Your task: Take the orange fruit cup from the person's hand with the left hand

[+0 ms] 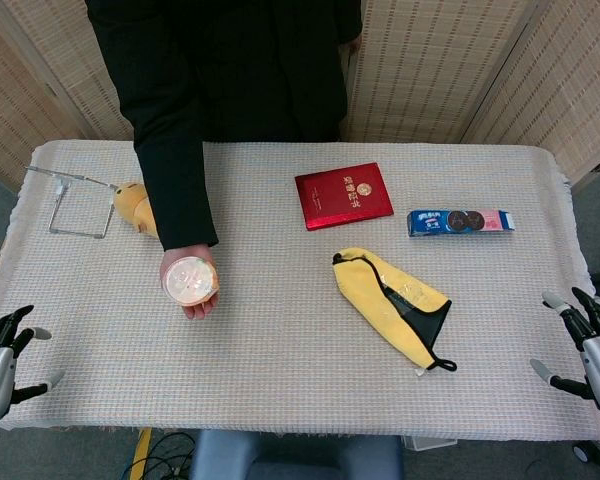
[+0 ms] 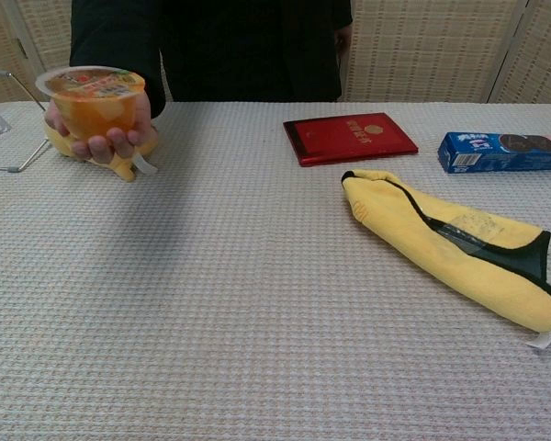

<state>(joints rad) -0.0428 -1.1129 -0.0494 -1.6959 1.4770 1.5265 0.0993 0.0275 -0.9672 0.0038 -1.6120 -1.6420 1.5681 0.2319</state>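
Observation:
The orange fruit cup (image 1: 189, 279) (image 2: 94, 101) is a clear cup of orange fruit with a sealed lid. A person in black holds it up over the left part of the table, their hand (image 2: 101, 140) wrapped under it. My left hand (image 1: 2, 352) hangs at the table's front left corner, fingers apart and holding nothing, well short of the cup. My right hand (image 1: 590, 345) is at the front right edge, fingers spread and empty. Neither hand shows in the chest view.
A yellow object (image 1: 134, 206) lies behind the person's arm, beside a wire stand (image 1: 75, 205). A red booklet (image 1: 343, 195), a blue cookie box (image 1: 460, 222) and a yellow-and-black cloth (image 1: 395, 302) lie on the right half of the woven tablecloth (image 1: 280, 370).

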